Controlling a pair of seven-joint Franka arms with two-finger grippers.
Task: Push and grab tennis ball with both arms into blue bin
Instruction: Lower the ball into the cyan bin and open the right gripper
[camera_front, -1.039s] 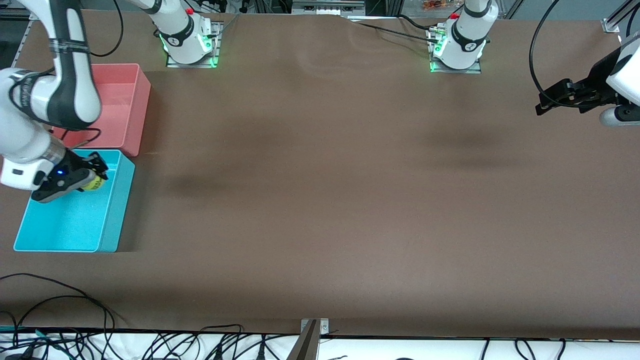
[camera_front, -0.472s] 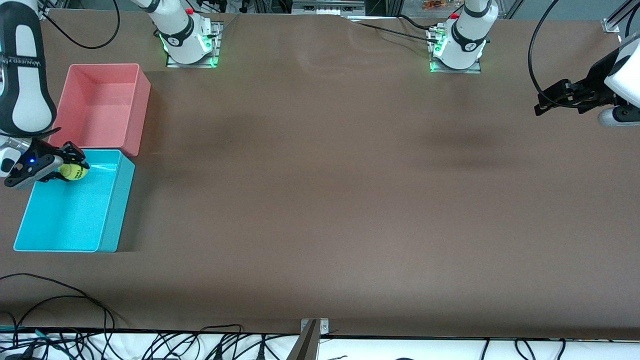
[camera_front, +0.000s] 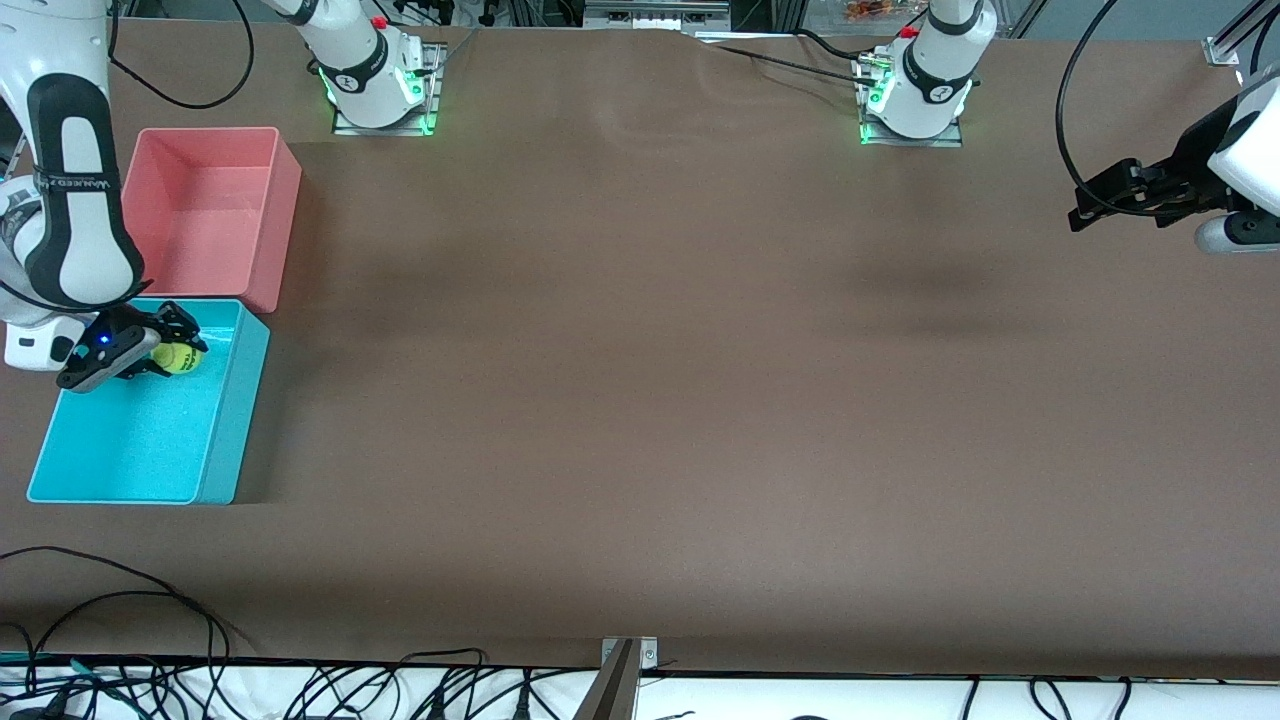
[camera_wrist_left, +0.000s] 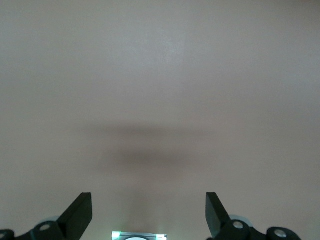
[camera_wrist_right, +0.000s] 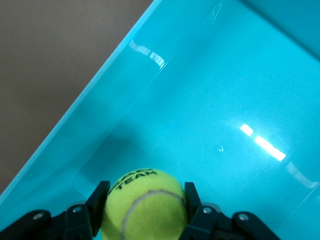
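Observation:
The tennis ball (camera_front: 179, 358) is yellow-green with dark print and sits between the fingers of my right gripper (camera_front: 177, 345), which is shut on it over the blue bin (camera_front: 222, 440), above the bin's end next to the pink-red bin. In the right wrist view the ball (camera_wrist_right: 145, 204) is clamped between both fingers of the gripper (camera_wrist_right: 145, 197), with the bin's cyan floor (camera_wrist_right: 225, 100) close below. My left gripper (camera_front: 1100, 207) is open and empty, held above the table at the left arm's end; the left wrist view shows its gripper (camera_wrist_left: 148, 212) over bare brown table.
A pink-red bin (camera_front: 275, 235) stands right beside the blue bin, farther from the front camera. The green-lit bases (camera_front: 378, 95) (camera_front: 912, 105) of my own two white arms stand along the table's far edge. Cables (camera_front: 120, 600) lie along the edge nearest the front camera.
My right gripper, still holding the ball, swung out toward the bin's edge and has now come back over the bin's inside. The left arm has barely moved.

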